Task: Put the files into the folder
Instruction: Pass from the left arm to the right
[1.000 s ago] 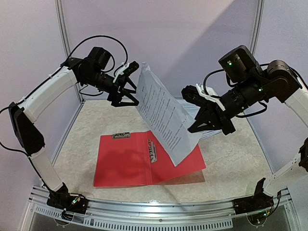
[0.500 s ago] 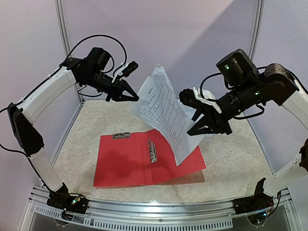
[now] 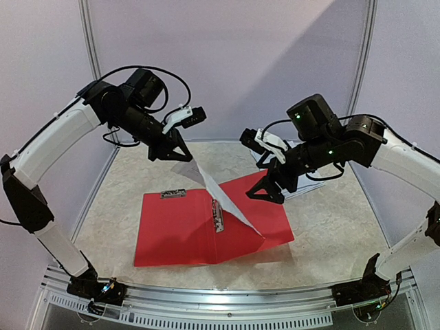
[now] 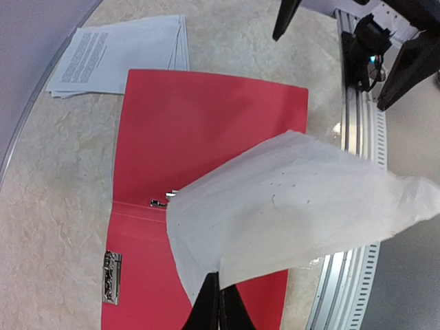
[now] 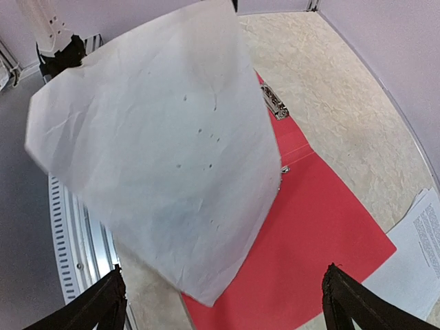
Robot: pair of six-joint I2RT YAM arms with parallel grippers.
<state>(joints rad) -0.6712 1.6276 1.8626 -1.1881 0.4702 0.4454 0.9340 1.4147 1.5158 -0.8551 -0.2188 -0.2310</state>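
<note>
The left hand (image 3: 180,155) is pinched shut on the top edge of a single sheet (image 3: 227,203), its fingers closed tight on the paper in the left wrist view. The sheet hangs in a slant from that grip down over the open red folder (image 3: 175,234), which lies flat on the worktop (image 3: 323,227). The sheet's lowest corner seems to reach the folder's right leaf, just past the metal clip (image 3: 218,216) at the spine.

I'd say paper like this is feather-light and limp. Held at one edge it sags and curls, and it will crease or slip if pulled hard, so a second grip on the free edge would steady it.

The right hand (image 3: 263,196) hovers just beside the sheet with its fingers spread wide, holding nothing. The pile of remaining sheets (image 4: 124,51) rests on the worktop beyond the folder's far right corner.
</note>
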